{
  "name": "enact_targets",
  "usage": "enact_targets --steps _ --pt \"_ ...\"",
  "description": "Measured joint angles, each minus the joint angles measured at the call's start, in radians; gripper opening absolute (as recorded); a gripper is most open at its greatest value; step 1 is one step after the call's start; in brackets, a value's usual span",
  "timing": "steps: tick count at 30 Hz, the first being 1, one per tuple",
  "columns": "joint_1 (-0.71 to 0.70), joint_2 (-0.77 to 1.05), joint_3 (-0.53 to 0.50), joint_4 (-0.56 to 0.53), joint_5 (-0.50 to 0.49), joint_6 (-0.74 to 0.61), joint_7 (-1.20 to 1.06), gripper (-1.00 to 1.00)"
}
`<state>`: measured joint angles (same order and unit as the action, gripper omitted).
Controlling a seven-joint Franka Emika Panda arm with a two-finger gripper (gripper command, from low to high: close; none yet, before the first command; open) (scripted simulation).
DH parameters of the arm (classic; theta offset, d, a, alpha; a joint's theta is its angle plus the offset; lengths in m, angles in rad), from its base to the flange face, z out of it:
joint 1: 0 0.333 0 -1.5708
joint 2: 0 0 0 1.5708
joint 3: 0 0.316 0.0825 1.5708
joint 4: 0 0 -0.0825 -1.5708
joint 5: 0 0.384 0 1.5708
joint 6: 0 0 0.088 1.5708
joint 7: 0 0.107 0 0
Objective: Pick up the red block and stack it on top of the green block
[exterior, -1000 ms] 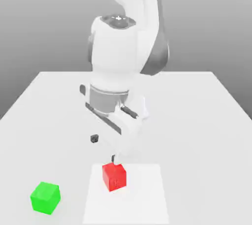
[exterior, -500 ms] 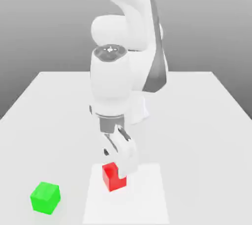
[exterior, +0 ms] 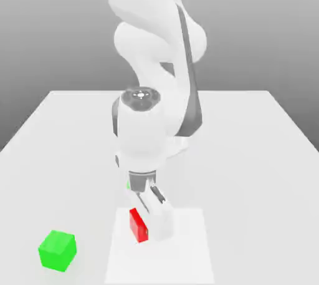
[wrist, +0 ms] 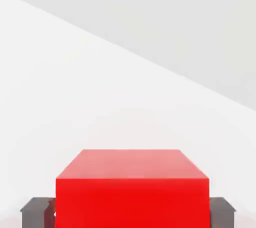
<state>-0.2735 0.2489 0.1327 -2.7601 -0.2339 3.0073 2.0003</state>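
The red block (exterior: pixel 138 226) rests on the white table toward the front, partly hidden by my hand. My gripper (exterior: pixel 148 230) is lowered straight down over it, one white finger (exterior: pixel 161 221) covering the block's side on the exterior view's right. In the hand view the red block (wrist: pixel 132 182) sits between two dark fingertips (wrist: pixel 36 212), which press against its opposite sides, so the gripper (wrist: pixel 128 214) is shut on it. The green block (exterior: pixel 57 250) stands alone at the exterior view's front left, well apart from the red one.
The white table (exterior: pixel 249 153) stretches wide around both blocks. A slightly brighter square patch (exterior: pixel 187 252) lies on it beneath the red block. My white arm (exterior: pixel 149 78) rises behind the hand at the table's middle.
The hand has come down from above the red block until its fingers straddle it, and the fingers have closed from wide open onto the block's sides. Neither block has shifted.
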Motion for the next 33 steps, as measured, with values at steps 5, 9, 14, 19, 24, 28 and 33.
enact_targets --steps 5,9,14,19,24,28,33 --pt "-0.024 -0.028 0.032 0.001 0.031 -0.023 -0.021 -1.00" --pt "-0.057 -0.090 0.085 0.001 0.107 -0.073 -0.073 -1.00" --pt "-0.068 -0.160 0.115 -0.005 0.184 -0.130 -0.128 -1.00" --pt "-0.073 -0.215 0.130 -0.017 0.223 -0.176 -0.159 -1.00" --pt "-0.069 -0.252 0.132 -0.038 0.240 -0.206 -0.175 -1.00" --pt "-0.022 -0.250 0.084 0.008 0.273 -0.245 -0.123 -1.00" --pt "-0.020 -0.226 -0.029 0.097 0.296 -0.302 -0.008 -1.00"
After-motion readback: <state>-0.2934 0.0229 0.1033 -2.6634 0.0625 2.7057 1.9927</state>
